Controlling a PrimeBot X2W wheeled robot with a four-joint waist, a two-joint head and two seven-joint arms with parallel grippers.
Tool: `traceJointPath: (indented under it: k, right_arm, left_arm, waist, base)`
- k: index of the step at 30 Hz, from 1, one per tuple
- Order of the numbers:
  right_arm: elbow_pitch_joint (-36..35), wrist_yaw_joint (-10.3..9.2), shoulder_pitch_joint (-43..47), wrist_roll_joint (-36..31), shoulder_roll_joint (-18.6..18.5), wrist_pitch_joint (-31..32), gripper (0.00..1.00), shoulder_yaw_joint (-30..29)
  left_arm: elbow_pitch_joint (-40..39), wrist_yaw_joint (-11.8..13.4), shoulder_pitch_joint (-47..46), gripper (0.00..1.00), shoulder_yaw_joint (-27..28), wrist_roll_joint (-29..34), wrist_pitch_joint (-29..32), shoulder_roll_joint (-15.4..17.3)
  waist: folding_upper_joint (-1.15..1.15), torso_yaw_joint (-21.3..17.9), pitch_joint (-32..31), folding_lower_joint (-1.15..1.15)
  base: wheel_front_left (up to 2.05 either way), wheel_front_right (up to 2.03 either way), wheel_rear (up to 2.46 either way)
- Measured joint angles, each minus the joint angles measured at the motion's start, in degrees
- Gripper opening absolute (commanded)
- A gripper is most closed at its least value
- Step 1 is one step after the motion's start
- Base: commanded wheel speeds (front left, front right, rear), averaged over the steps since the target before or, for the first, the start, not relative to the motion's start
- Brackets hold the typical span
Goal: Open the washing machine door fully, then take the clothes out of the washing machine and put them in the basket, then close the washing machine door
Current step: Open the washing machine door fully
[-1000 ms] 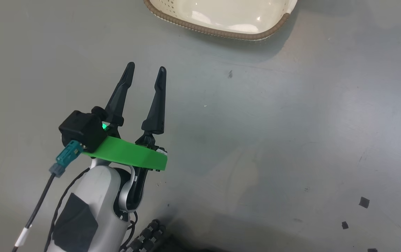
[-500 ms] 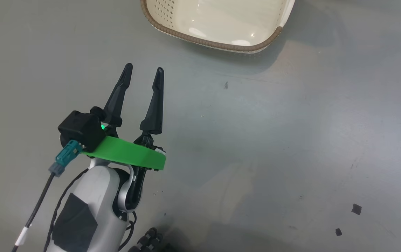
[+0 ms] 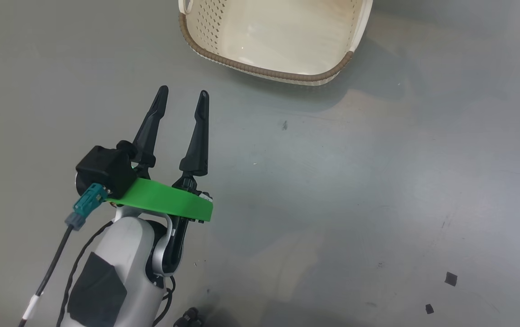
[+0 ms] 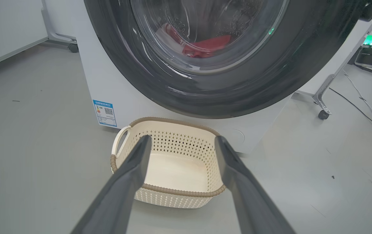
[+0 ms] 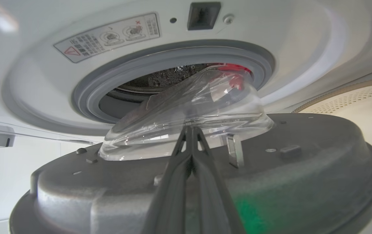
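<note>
door facing: the washing machine door (image 5: pixel 302 169) stands swung away from the washing machine (image 4: pixel 101 84), its grey inner face turned toward my right wrist camera; the glass bowl (image 5: pixel 189 110) bulges toward the drum opening.
door shape: round, with no long side; the outer rim is wide, glossy and black, and the inner face is matte grey with small studs.
drum seal (image 5: pixel 173 61): a grey rubber ring, apart from the door.
clothes (image 4: pixel 205 45): red fabric inside the drum, seen through the glass, with a bit of white beside it.
basket (image 4: pixel 179 192): on the floor (image 3: pixel 378 181) just in front of the machine and below the door, mouth up. its long axis runs across my left wrist view, with a loop handle on the left end.
basket make: cream plastic, perforated walls, brown woven-look rim.
left end effector (image 3: pixel 183 91): fingers spread wide and holding nothing, above the floor and pointing toward the basket, apart from it.
left arm: the pale forearm rises from the lower left of my head view, with a green band and a black block at the wrist.
right end effector (image 5: pixel 189 128): fingers pressed together, gripping nothing. the tips are at the foot of the glass bowl on the door's inner face; whether they touch it, i cannot tell.
blue label (image 4: pixel 104 112): low on the machine's white front, left of the basket.
</note>
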Motion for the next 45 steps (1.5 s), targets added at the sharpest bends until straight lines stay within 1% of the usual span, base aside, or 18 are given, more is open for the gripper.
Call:
traceJointPath:
  k: [1, 7, 22, 31, 33, 38, 45]
  right_arm:
    - [0.24, 0.35, 0.21, 0.07, 0.07, 0.25, 0.00, 0.27]
    - [1.62, 0.83, 1.67, 0.93, 0.37, 0.74, 0.00, 1.67]
    - [3.04, 0.82, 2.44, 3.58, 0.58, 1.25, 0.00, 4.17]
    - [3.14, 0.92, 2.45, 4.27, 0.80, -0.45, 0.00, 5.28]
    - [3.12, 1.57, 2.45, 3.21, 0.91, -1.65, 0.00, 5.94]
    - [3.00, 4.43, 3.85, -0.88, 0.37, -5.53, 0.00, 8.00]
    - [2.00, 9.79, 6.80, -10.35, -3.75, -11.80, 0.00, 14.33]
  left_arm:
    - [0.10, 0.01, 0.04, 1.00, 0.00, 0.10, 0.00, 0.00]
    - [0.23, 0.01, 0.86, 1.00, 0.04, 0.75, 0.00, 0.00]
    - [0.24, 0.07, 2.13, 1.00, 0.12, 1.51, 0.00, 0.01]
    - [0.16, 0.05, 2.14, 1.00, 0.23, 1.88, 0.00, 0.02]
    - [0.16, 0.05, 2.14, 1.00, 0.47, 1.92, 0.00, 0.02]
    - [0.25, 0.05, 2.14, 1.00, 0.94, 2.35, 0.00, 0.03]
    - [0.62, 0.05, 2.14, 1.00, 1.77, 3.21, 0.00, 0.03]
  waist:
    - [0.00, -0.10, -0.22, 0.00]
    - [0.00, -0.66, -1.59, 0.00]
    - [0.00, -1.85, -3.03, 0.00]
    - [0.00, -2.30, -3.00, 0.00]
    - [0.00, -2.46, -3.04, 0.00]
    - [0.00, -2.75, -3.66, 0.00]
    - [0.00, -3.47, -5.32, 0.00]
  base:
    - [0.00, 0.00, 0.00]
    - [0.00, 0.00, 0.00]
    - [0.00, 0.00, 0.00]
    - [0.00, 0.00, 0.00]
    - [0.00, 0.00, 0.00]
    - [0.00, 0.00, 0.00]
    - [0.00, 0.00, 0.00]
